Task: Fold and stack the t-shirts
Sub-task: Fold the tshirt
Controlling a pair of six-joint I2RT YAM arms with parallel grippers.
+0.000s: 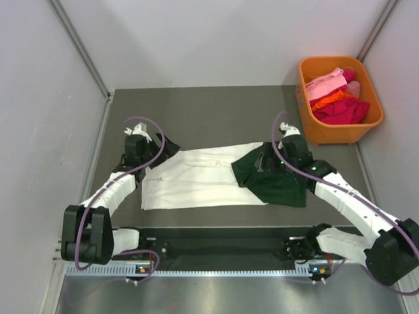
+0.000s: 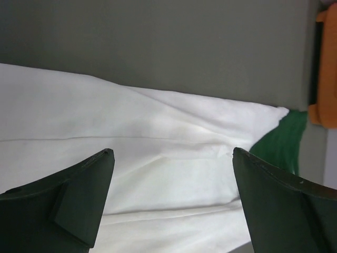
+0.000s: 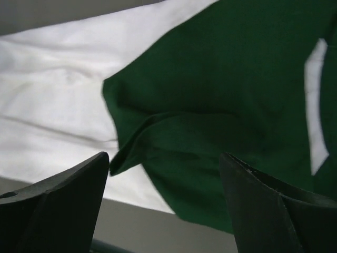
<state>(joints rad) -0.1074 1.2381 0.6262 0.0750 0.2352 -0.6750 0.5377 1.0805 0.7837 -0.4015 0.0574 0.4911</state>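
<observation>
Both jaws stood wide and empty: the left gripper (image 2: 174, 153) hovered over the left end of the white t-shirt (image 1: 196, 178), the right gripper (image 3: 164, 155) over the green t-shirt (image 1: 275, 182). White lay as a long band across the table (image 1: 209, 111); green sat loosely folded on its right end, one corner curled. Folding looked mid-way, between grasps. Next would call for pinching an edge, to tidy green or fold the band crosswise. An orange bin (image 1: 306, 98) sat far right.

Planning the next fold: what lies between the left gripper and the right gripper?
The cream-white t-shirt, with the dark green t-shirt overlapping its end by the right gripper; the top view shows this.
</observation>
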